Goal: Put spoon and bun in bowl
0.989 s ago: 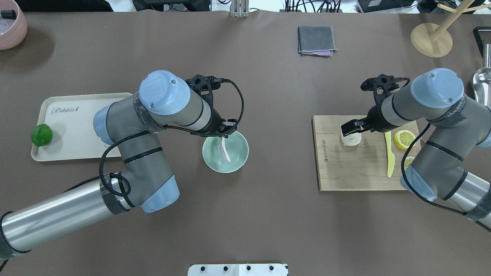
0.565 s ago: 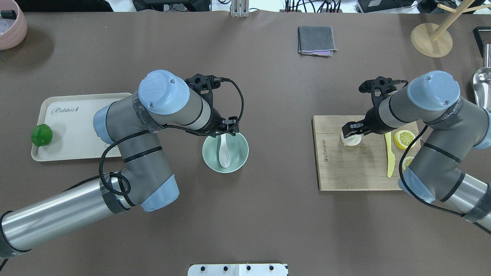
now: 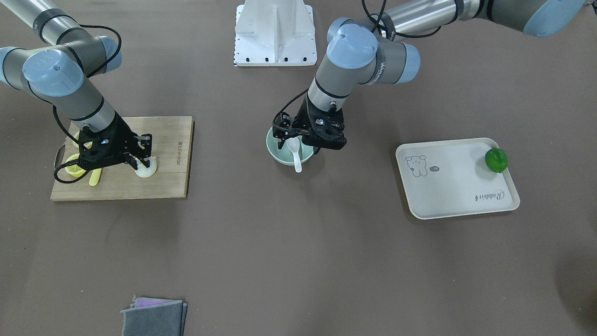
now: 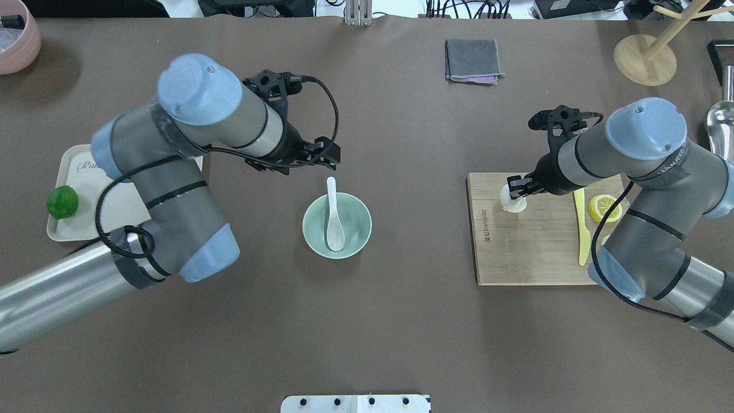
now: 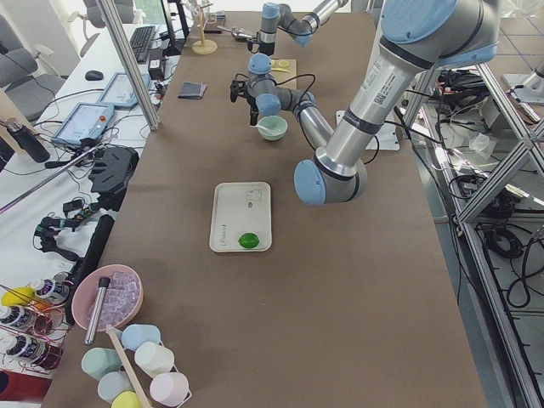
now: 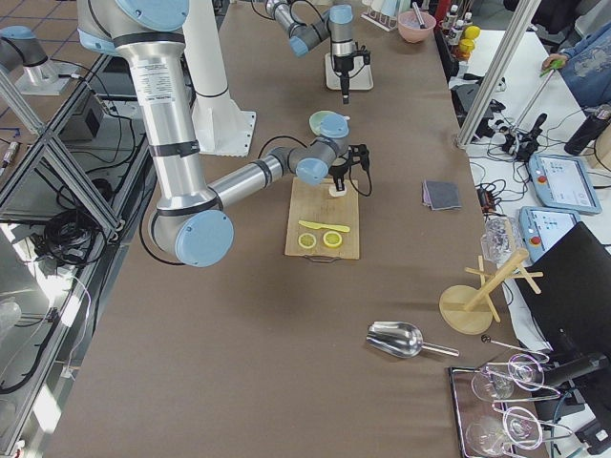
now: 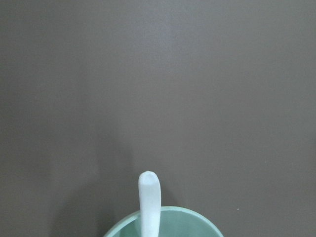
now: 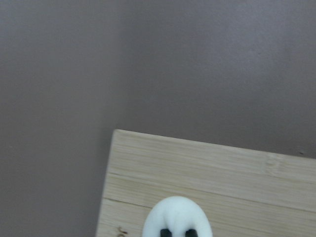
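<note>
The white spoon lies in the mint-green bowl, scoop down, its handle resting over the far rim. It also shows in the front view and the left wrist view. My left gripper is open and empty, raised just beyond the bowl's far-left side. The white bun is near the left end of the wooden cutting board. My right gripper is shut on the bun, and its black fingertips press into the bun. I cannot tell whether the bun touches the board.
A yellow-green knife and lemon slices lie on the board's right part. A cream tray with a lime is at the left. A grey cloth, wooden stand and metal scoop are at the far side.
My left gripper let go of the spoon, which now lies in the bowl, then rose and drew away to the far left. My right gripper shifted slightly left with the bun.
</note>
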Controlling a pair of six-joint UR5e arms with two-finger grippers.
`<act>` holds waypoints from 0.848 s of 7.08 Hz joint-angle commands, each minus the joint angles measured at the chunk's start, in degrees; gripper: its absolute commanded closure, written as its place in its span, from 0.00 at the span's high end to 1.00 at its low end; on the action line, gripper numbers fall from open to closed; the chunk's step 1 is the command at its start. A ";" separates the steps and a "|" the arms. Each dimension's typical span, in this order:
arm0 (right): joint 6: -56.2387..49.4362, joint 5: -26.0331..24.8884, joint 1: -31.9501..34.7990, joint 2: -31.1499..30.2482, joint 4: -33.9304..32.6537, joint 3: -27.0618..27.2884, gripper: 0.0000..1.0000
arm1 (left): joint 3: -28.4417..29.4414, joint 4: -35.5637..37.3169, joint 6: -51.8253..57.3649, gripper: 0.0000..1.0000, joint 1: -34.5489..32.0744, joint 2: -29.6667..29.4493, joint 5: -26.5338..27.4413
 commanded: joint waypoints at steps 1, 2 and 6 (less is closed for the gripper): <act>8.79 -0.29 -0.26 8.21 -4.18 1.42 0.00 | -8.91 2.68 12.66 0.97 -8.91 10.48 -8.63; 13.46 -2.72 -3.57 14.35 -11.45 2.99 0.00 | -11.30 2.60 17.33 0.97 -11.91 16.10 -10.83; 27.20 -21.17 -21.51 28.28 -18.55 -0.13 0.13 | -10.71 2.59 33.97 0.97 -21.51 25.30 -16.03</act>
